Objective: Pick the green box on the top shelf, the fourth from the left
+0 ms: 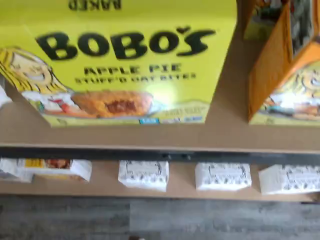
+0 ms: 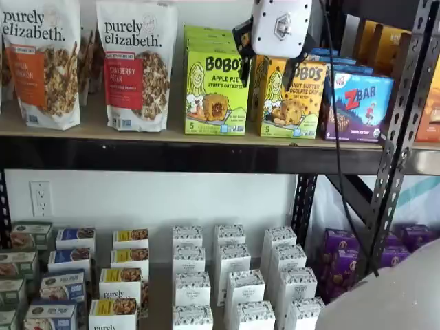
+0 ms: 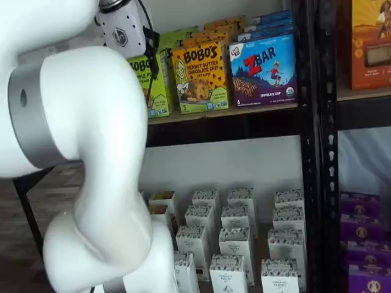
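filling most of the wrist view, the green box shows its glossy lime-green cardboard face with black "bobo's apple pie" lettering, a cartoon blonde girl and a filled pastry picture. it stands on the top shelf, a matte tan wood-look board, and this view shows the yellow-orange box turned at an angle beside it, apart from it with bare board between.

in a shelf view the green box is at about 12 o'clock, front of a row of boxes alike, with the purely elizabeth bag just beside it at its 9 o'clock and the peanut butter box at its 3 o'clock. the gripper hangs in front of the gap between those two boxes: a smooth white rounded body with black fingers spread to either side and a plain gap between them, holding nothing. a black cable drops from it toward 5 o'clock. the shelf's thick black steel beam and perforated uprights show here.

in a shelf view the white arm hides most of the green box; the blue zbar box sits at 1 o'clock. small white boxes fill the lower level.
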Action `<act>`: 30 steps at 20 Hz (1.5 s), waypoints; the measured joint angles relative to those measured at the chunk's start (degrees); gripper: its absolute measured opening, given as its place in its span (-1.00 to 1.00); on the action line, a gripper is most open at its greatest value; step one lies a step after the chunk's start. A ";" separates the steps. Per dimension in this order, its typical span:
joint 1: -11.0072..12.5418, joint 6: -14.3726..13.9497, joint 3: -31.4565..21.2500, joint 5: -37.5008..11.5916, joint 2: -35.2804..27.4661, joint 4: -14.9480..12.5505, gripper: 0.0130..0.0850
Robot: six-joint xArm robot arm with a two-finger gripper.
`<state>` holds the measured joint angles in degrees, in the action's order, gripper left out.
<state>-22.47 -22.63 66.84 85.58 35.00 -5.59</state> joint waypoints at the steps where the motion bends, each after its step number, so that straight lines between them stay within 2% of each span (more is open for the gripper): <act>1: -0.02 -0.02 0.02 -0.88 -0.22 0.08 1.00; 6: 0.89 1.08 0.64 -5.12 -1.87 2.28 1.00; 11: 1.20 1.49 1.82 -8.13 -3.85 2.33 1.00; 14: 1.58 1.97 2.97 -8.70 -5.24 2.98 1.00; 21: 1.15 1.47 5.66 -9.09 -7.96 2.18 1.00; 26: 0.90 1.14 8.06 -8.11 -9.97 1.78 1.00; 30: 1.23 1.55 10.10 -7.39 -11.80 2.52 1.00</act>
<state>-21.24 -21.08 76.94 78.19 23.20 -3.07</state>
